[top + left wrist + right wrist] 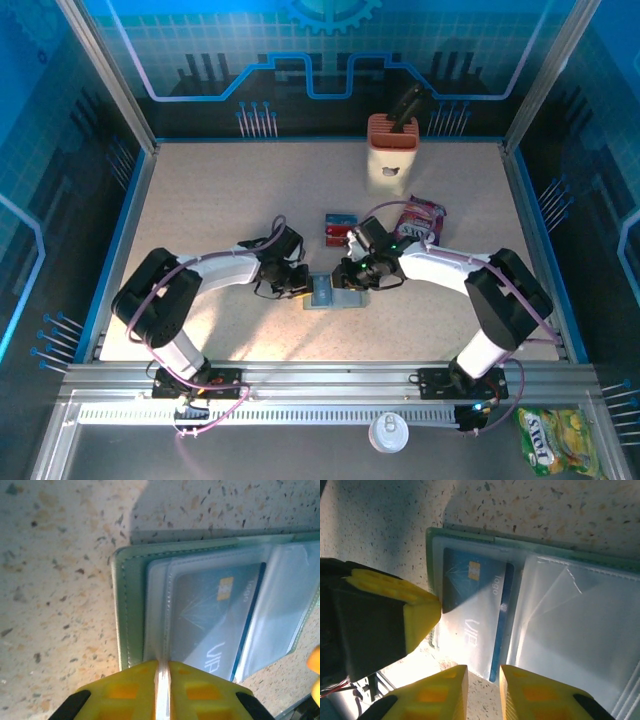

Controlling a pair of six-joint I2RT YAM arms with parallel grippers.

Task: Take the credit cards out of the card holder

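A: Item one on our list: the flat grey-green folding card holder with clear plastic sleeves. It lies open on the speckled beige table, between the two arms.

B: Contents, as we see them: one thin blue card with a gold chip, inside the clear sleeve of one panel. The other panel's sleeve looks empty (glare makes us hesitant).

A: Item two, the left gripper: yellow fingers pressed nearly together, at the card holder's clear edge, not yet closed on it.

B: Item three, the right gripper: fingers a narrow slit apart, tips just at the blue card's free end. We make out nothing between them.

A: Beyond the holder, well apart from it, a small flat red-and-blue rectangle lies on the table. We take it for a card, or cards, already out.

B: Our tally, then: partly done. The blue card is not yet out of its sleeve, and sliding it free is what we judge is left.
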